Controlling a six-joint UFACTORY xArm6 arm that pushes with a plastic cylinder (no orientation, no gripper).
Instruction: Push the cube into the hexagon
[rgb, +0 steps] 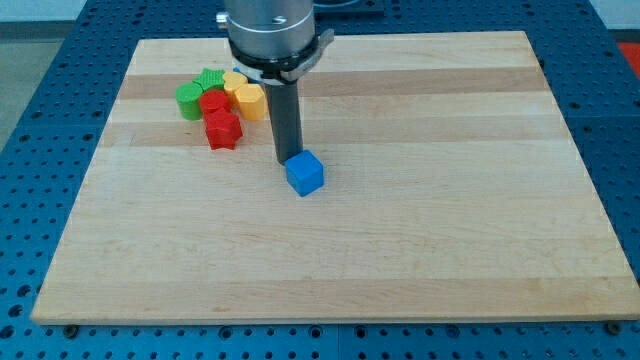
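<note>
A blue cube (305, 173) lies near the middle of the wooden board (400, 250). My tip (287, 160) stands right at the cube's upper left edge, touching or almost touching it. A yellow hexagon block (249, 100) lies toward the view's upper left, in a tight cluster of blocks. The rod (286, 120) rises from the tip to the arm's grey body (270, 35) at the view's top.
The cluster also holds a green cylinder-like block (189, 100), a green star-like block (210, 79), a red block (214, 102), a red star-like block (223, 130) and another yellow block (235, 81). The board rests on a blue perforated table (40, 90).
</note>
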